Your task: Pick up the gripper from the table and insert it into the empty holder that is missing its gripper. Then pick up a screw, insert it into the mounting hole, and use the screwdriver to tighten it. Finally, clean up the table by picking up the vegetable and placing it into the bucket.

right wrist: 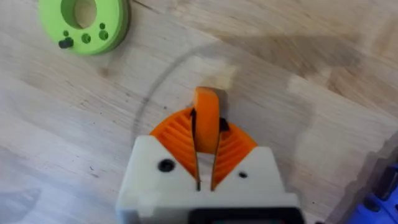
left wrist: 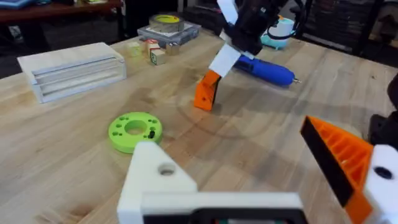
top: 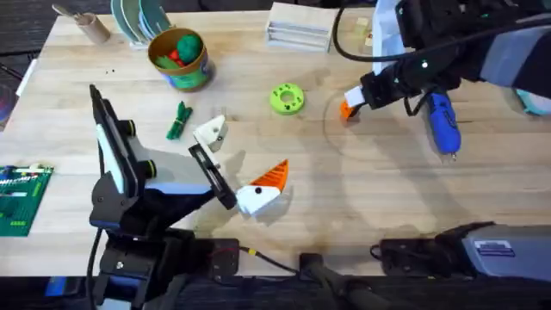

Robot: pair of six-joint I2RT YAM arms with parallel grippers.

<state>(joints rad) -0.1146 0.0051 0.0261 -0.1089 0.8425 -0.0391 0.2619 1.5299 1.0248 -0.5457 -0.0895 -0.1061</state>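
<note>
Across the pale wooden table, the right gripper has its orange ribbed pads pinched tight on the small orange plastic wedge-shaped gripper finger, standing on the wood well apart from the stubby blue screwdriver. It looks light, stiff and slick, best held by its flat flanks. Left gripper spread wide, one white holder block bare. Patterned bucket holds red and green toys; slender green vegetable lies outside.

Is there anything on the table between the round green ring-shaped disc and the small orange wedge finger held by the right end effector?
No. In the overhead view, bare wood lies between the green disc and the orange finger.
</note>
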